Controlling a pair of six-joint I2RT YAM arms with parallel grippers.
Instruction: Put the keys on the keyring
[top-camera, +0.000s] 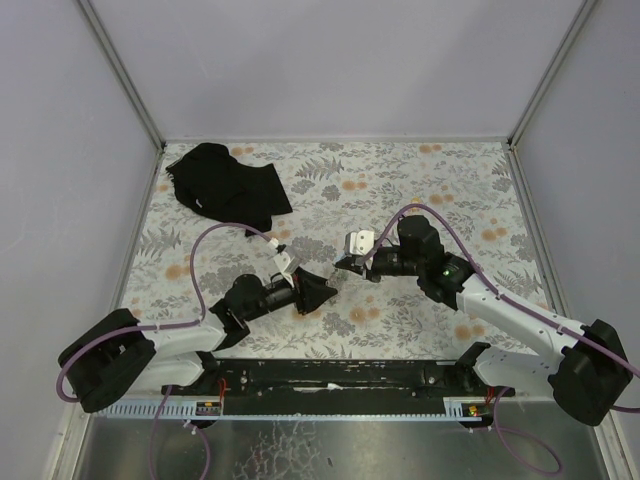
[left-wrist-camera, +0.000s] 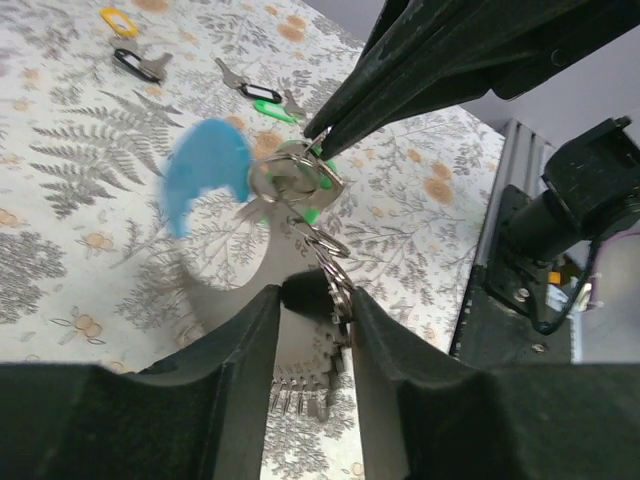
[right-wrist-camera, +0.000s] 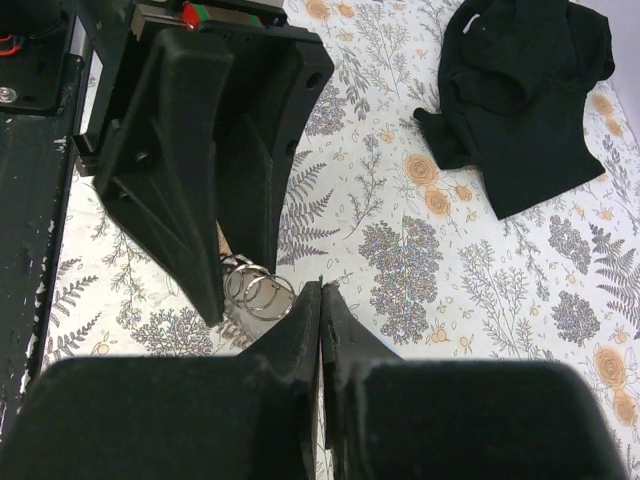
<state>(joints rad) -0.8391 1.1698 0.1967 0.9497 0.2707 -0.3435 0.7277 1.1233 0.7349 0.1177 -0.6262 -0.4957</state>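
Top external view showed a crumpled black cloth at the far left of the floral-patterned worktop, well apart from both arms. Nearer the middle, the left end effector and the right end effector met tip to tip.

Left wrist view, read left to right, had a yellow-tagged key and a black-tagged key lying on the worktop at the far side. A white-and-green-tagged key lay near them. The bright light-blue curved band keyring, blurred, hung in the air. It joined grey metal rings that carried small keys with bright green plastic tags. A short chain of rings ran down from there between the left end effector's fingers, which were closing on it. The right end effector reached in from the upper right, its tip at the ring cluster.

Right wrist view showed its fingers pressed together with only a hairline slit. Whether they nipped anything could not be told.
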